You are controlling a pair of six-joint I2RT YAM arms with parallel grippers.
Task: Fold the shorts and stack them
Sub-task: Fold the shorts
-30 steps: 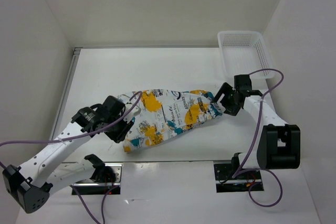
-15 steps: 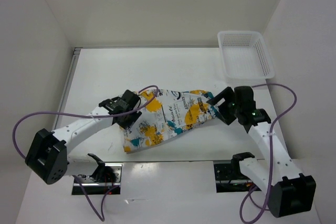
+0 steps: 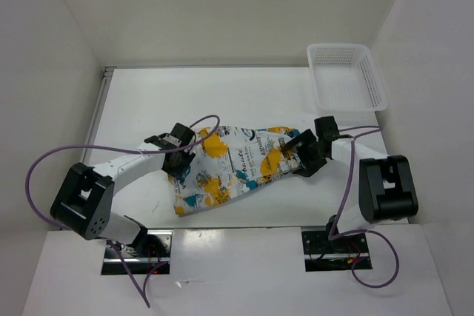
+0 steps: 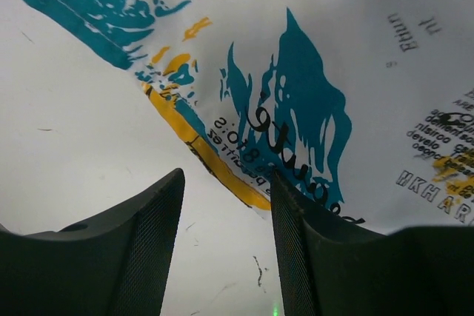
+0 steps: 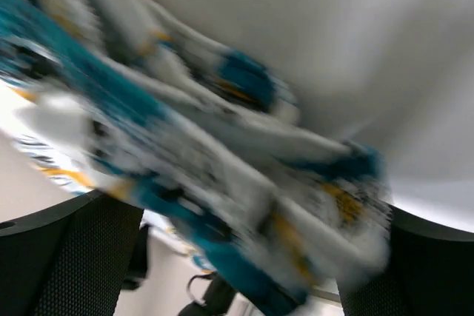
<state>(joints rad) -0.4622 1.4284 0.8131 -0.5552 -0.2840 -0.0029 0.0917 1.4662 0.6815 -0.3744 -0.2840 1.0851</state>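
Note:
The shorts (image 3: 237,164), white with teal, yellow-orange and black print, lie spread flat in the middle of the white table. My left gripper (image 3: 180,156) is at their left edge. In the left wrist view the left gripper (image 4: 226,209) is open, with bare table between its fingers, and the shorts' yellow hem (image 4: 215,172) touches the right fingertip. My right gripper (image 3: 301,155) is at the shorts' right end. In the blurred right wrist view the right gripper (image 5: 244,271) stands wide open with the bunched fabric (image 5: 222,168) between its fingers.
A white plastic mesh basket (image 3: 346,79) stands at the back right corner of the table (image 3: 222,94). White walls close in the table at the left, back and right. Purple cables loop over both arms.
My left gripper has moved down to the shorts' left edge. My right gripper has moved left onto the shorts' right end. The shorts lie as before.

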